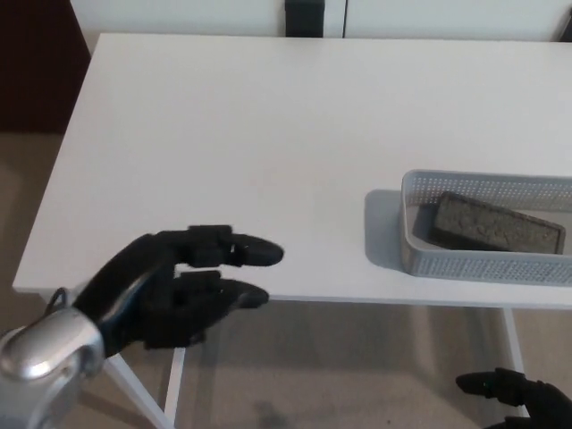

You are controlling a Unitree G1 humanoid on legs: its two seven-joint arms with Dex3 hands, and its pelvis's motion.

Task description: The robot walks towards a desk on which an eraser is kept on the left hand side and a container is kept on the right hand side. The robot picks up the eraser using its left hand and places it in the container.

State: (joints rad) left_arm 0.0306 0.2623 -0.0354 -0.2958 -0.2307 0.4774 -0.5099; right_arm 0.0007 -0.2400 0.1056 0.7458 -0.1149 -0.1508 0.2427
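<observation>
Left robot hand (pixel 192 290) hangs at the near edge of the surface (pixel 268 143), fingers spread apart and holding nothing; the right robot hand (pixel 523 398) sits low below the edge, too little showing to read its fingers. The eraser (pixel 496 225) lies tilted inside the container (pixel 483 264), far right. It looks like a light, stiff block with a rough grey face, easy to pinch across its long sides, unlikely to slip. The task reads as done. Wide bare room left and centre; mind the near edge and the container's mesh wall
</observation>
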